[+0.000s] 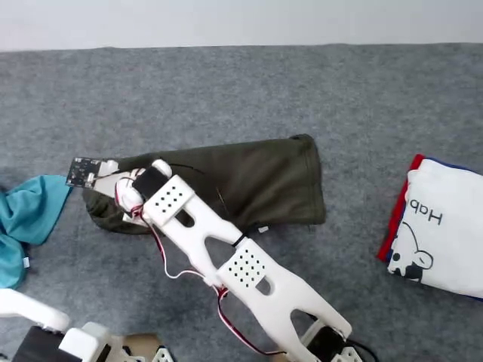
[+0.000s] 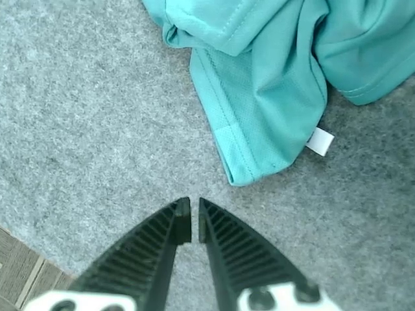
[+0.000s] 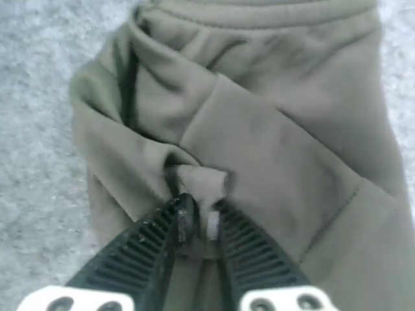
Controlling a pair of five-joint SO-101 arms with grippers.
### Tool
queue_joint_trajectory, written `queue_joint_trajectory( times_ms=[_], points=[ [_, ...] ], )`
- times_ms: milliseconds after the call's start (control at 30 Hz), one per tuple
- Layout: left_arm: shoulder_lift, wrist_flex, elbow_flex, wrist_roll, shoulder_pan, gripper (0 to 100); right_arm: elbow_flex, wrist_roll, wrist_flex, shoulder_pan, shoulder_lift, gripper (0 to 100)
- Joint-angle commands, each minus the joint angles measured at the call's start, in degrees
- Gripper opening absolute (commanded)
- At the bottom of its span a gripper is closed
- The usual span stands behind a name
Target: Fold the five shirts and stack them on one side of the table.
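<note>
Right gripper [image 3: 198, 217] is pinching a small fold of the olive shirt [image 3: 279, 129], which lies partly folded mid-table, a bit left of centre. Left gripper [image 2: 194, 214] has its tips slightly apart over the grey table [image 2: 78, 129], just beside the crumpled teal shirt [image 2: 272, 78] at the left edge. A folded stack [image 1: 392, 219], white shirt [image 1: 445, 234] on top, sits at the right edge.

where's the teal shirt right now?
Crumpled at the high view's left edge, the teal shirt lies left of the olive shirt; the left gripper sits just short of it.
</note>
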State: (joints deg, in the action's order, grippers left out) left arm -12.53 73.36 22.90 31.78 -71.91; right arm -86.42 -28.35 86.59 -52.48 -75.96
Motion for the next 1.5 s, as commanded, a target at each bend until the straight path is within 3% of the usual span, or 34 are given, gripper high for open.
queue_joint_trajectory(
  times_ms=[0,500,700,1033,1233,1467],
  points=[
    [-2.11,-1.05,-0.31,-0.18,1.05,4,-3.43,-0.53,-0.48,2.68,4.26,0.9],
    [-2.11,-1.05,-0.31,-0.18,2.81,4,-2.99,-0.53,-5.14,7.34,4.53,1.6],
    [-2.11,-1.05,-0.31,-0.18,2.73,4,-3.43,-0.26,-6.73,7.34,3.30,12.0],
    [-2.11,-1.05,-0.31,-0.18,2.81,4,-3.08,-0.18,-7.16,5.85,9.89,8.2],
    [-2.11,-1.05,-0.31,-0.18,2.90,4,-3.08,-0.44,-7.16,3.82,5.85,8.2],
    [-2.29,-1.05,-0.31,-0.18,2.64,4,-6.33,-0.26,-4.62,9.36,1.36,8.2]
  ],
)
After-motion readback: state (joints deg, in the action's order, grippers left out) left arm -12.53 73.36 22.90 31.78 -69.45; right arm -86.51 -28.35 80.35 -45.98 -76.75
